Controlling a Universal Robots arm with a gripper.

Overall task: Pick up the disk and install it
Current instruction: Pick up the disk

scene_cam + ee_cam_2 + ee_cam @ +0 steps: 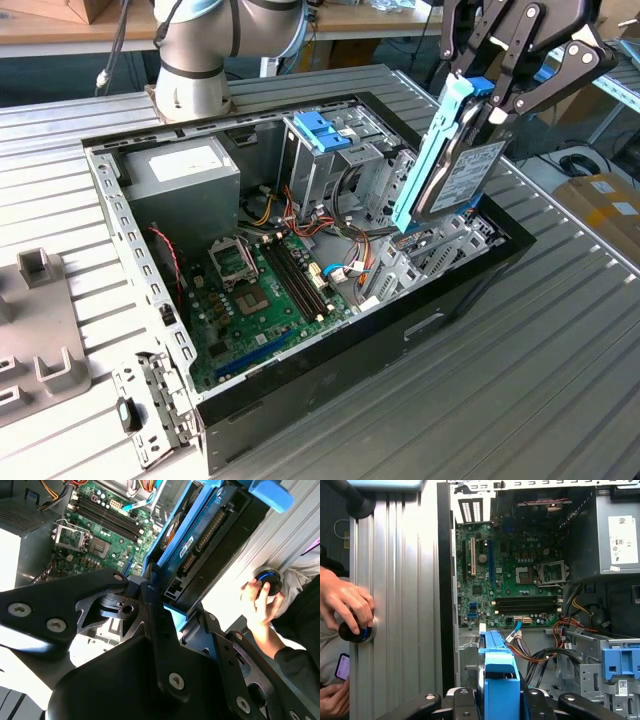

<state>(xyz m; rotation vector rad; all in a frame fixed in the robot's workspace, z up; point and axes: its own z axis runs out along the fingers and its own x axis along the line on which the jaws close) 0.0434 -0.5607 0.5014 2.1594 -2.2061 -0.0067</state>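
The tool (497, 105) is clamped on the disk (462, 178). It holds the disk on edge and tilted, just above one end of the open computer case (330, 365) and apart from the case's motherboard (262, 300).

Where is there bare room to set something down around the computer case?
Widest bare patch: the ribbed table along the computer case's black wall, toward the exterior view's lower right. A narrower strip lies between the case and the grey fixture. Crowded: inside the case, motherboard, cables, drive cage, with the gripper holding the disk above.
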